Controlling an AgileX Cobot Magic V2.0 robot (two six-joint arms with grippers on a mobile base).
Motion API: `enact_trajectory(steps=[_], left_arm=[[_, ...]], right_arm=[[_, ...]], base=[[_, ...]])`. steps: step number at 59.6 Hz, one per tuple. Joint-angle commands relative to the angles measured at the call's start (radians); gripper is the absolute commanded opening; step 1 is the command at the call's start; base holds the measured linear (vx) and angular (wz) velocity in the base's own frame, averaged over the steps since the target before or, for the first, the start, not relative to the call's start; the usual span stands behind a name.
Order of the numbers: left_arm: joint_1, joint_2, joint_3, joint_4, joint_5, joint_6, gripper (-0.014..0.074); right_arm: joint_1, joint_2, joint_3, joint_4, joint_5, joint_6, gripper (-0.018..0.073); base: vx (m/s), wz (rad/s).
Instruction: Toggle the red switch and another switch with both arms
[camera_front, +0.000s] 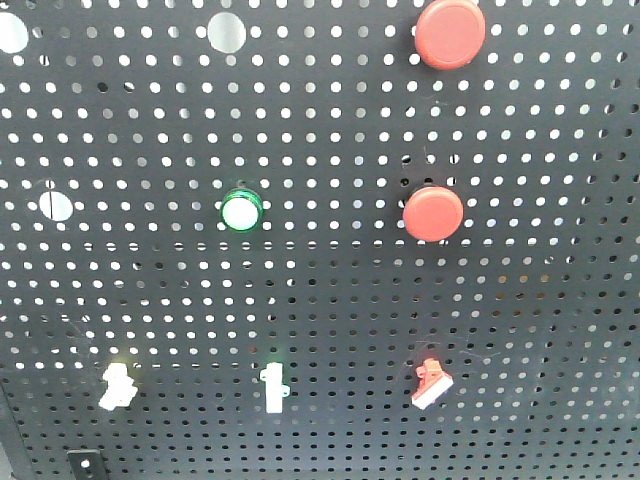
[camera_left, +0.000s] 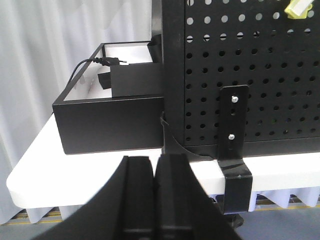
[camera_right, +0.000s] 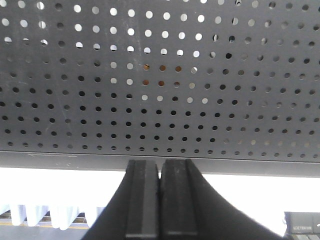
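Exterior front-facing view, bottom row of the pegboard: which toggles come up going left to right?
Pale yellow-cream toggle → white upright toggle → red switch with its white tip. No gripper shows in this view.

On the pegboard, the bottom row holds another switch at left, an upright toggle in the middle and the red switch at right. Two push buttons sit above the red switch, with an indicator lamp above the upright toggle.

The pegboard stands on the desk, with an open box to its left.
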Motion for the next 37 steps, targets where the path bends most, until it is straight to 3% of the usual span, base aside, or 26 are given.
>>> enact_trajectory(steps=[1,37], left_arm=[[0.001,-0.009,0.021,-0.011,-0.084,0.001,0.0002],[0.001,-0.009,0.021,-0.011,-0.084,0.001,0.0002]], right_arm=[[-0.007,-0.007,0.005,0.004,-0.081,-0.011,-0.0006],[-0.007,-0.007,0.005,0.004,-0.081,-0.011,-0.0006]], base=[[0.0,0.0],[0.0,0.0]])
